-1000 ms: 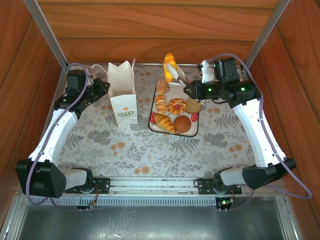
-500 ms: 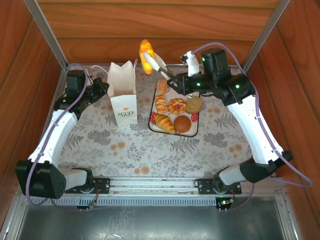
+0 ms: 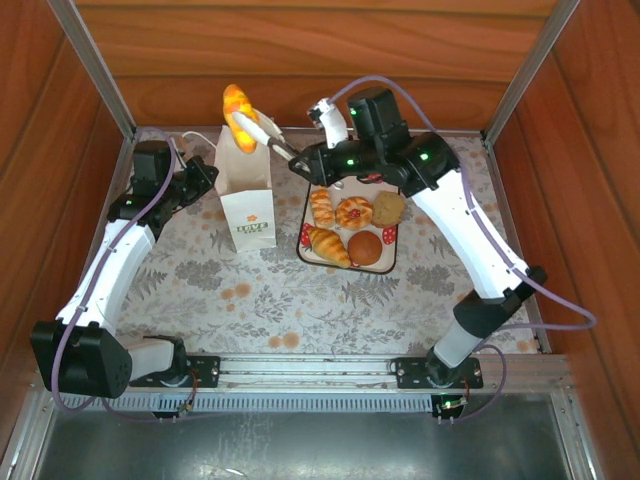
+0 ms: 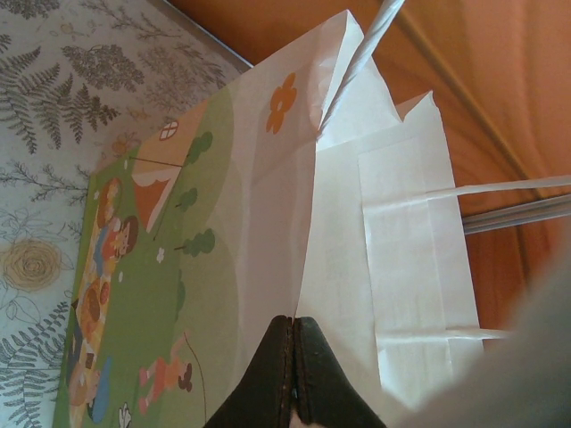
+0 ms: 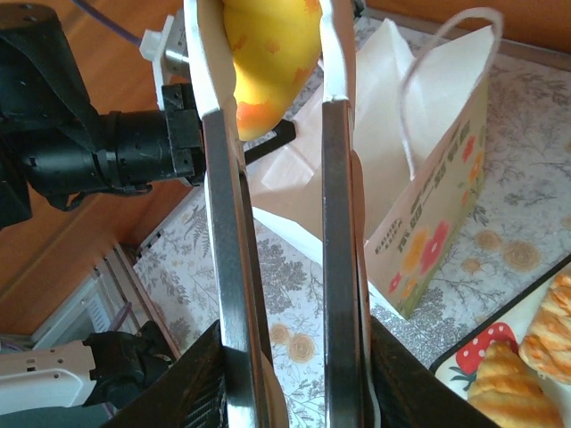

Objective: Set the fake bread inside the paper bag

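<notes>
Right fingers pinch a yellow roll lengthwise, pointing far-left above the paper bag; left fingers clamp its edge.

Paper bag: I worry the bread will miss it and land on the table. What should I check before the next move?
1. Bread held: ok. The yellow-orange bread sits between the fingers of the right tool.
2. Bag steadied: ok. The left tool is shut on the wall of the paper bag.
3. Bag upright: ok. It stands on its base beside the tray.
4. Mouth open: ok. The right wrist view shows the white inside.
5. Bread over the mouth: cannot tell. The top view puts it near the bag's far edge, but its height hides the true line-up.
</notes>
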Robot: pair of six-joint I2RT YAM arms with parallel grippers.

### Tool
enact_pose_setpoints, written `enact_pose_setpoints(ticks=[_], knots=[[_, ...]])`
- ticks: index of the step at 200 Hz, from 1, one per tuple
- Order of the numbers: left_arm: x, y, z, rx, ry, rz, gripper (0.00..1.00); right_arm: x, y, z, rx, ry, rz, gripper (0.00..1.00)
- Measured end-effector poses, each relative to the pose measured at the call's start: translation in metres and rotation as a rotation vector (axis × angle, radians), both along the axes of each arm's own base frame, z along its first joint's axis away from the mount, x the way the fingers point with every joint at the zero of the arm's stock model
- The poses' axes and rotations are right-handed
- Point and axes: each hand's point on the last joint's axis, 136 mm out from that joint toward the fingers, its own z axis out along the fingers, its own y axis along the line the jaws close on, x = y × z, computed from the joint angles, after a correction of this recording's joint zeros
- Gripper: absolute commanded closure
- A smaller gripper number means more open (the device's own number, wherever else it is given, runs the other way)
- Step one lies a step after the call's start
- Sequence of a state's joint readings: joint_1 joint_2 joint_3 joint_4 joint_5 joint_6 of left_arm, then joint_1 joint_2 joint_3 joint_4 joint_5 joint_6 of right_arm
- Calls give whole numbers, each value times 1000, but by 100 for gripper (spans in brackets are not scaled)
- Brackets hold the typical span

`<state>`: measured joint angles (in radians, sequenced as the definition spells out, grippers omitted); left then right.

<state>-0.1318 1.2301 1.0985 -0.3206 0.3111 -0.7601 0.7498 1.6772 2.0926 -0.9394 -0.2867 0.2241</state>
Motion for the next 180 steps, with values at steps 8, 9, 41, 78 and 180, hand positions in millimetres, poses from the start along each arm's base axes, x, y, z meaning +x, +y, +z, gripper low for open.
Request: enact_pose_setpoints(ticks=[8, 9, 41, 78, 180], knots=[[0, 0, 0, 0, 0, 0, 95, 2, 4, -6, -12, 5, 4, 64], [0, 0, 0, 0, 0, 0, 95, 2, 5, -6, -14, 6, 5, 64], [0, 0, 0, 0, 0, 0, 95, 10, 15, -34, -75, 43, 2, 64], [-1, 0, 1, 0, -3, 0, 95, 16, 15, -59, -145, 78, -16, 63], [-1, 0, 1, 0, -4, 1, 95, 27, 14, -98, -255, 121, -42, 63]])
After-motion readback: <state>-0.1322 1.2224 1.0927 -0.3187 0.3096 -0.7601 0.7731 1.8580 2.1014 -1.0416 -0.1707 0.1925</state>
